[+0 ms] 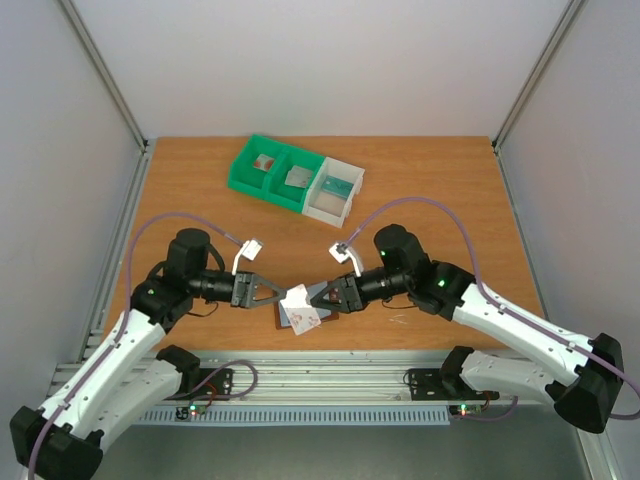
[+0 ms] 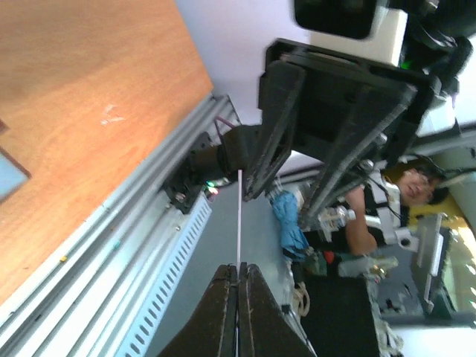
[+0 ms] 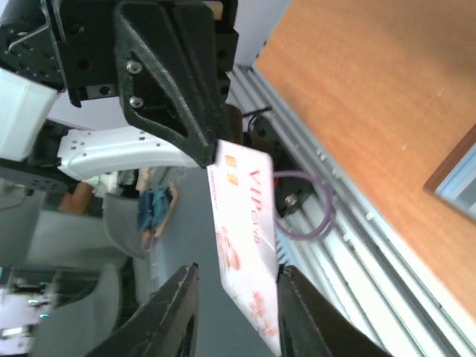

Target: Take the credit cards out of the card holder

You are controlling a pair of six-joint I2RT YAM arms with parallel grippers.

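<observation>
The credit card point(image 3: 242, 216) is a thin, stiff white rectangle with rounded corners, glossy and printed with red lettering and pale pink patterns. It is held in the air above the card holder point(image 1: 292, 321). The card holder is a small flat brown wallet with a grey-blue lining. It lies open on the smooth orange wood-grain bench point(image 1: 450, 200), close to the middle of the near edge. The left end effector point(image 1: 283, 296) has its black, ribbed plastic fingers point(image 2: 223, 312) pressed fully together on one corner of the card, which the left wrist view shows edge-on as a fine pale line. The right end effector point(image 1: 318, 298) faces it from the opposite side with its jaws partly apart. The card's lower end stands between them, with a clear gap on one side. Whether it touches the other finger cannot be told. Both arms reach inward from their bases with elbows bent outward and wrists level, so they meet nose to nose over the card holder. Towards the far edge, a green bin point(image 1: 240, 175) with two compartments sits touching a white bin point(image 1: 345, 207), both of moulded plastic and set at a slant.
</observation>
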